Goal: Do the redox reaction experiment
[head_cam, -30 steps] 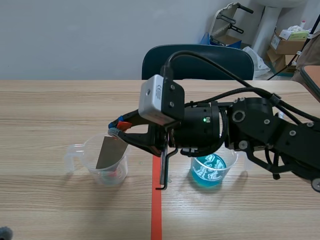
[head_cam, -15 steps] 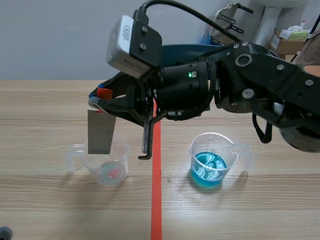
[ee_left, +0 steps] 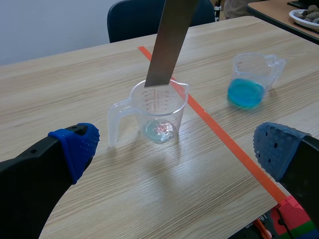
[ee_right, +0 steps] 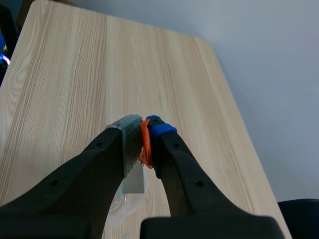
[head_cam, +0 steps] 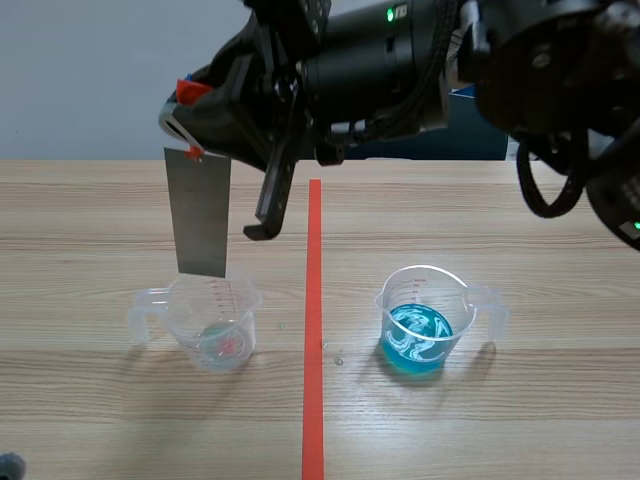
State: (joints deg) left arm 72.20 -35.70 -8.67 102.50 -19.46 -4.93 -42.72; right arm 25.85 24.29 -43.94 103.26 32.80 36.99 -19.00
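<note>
Right gripper (head_cam: 188,112): raised high over the table's left half on the arm that comes in from the right; its fingers are clamped on the top end of a flat grey metal strip (head_cam: 203,212). In the right wrist view the pads (ee_right: 160,130) press together with an orange-red piece between them; what that piece is cannot be told.
Left gripper (ee_left: 175,147): spread wide with nothing between its blue pads, low near the table, facing the cups.
Strip's axis: long axis nearly upright, gripped end up and free end pointing straight down.
Strip's place: hanging over the clear plastic measuring cup with a handle (head_cam: 212,320) left of the orange-red tape line (head_cam: 314,330). Its lower edge is just above the cup's mouth and well clear of the reddish trace at the cup's bottom.
Second cup: a clear plastic measuring cup holding blue liquid (head_cam: 425,322) stands right of the tape line, well apart from the strip.
Surface: both cups stand upright on the light wooden table (head_cam: 90,230).
</note>
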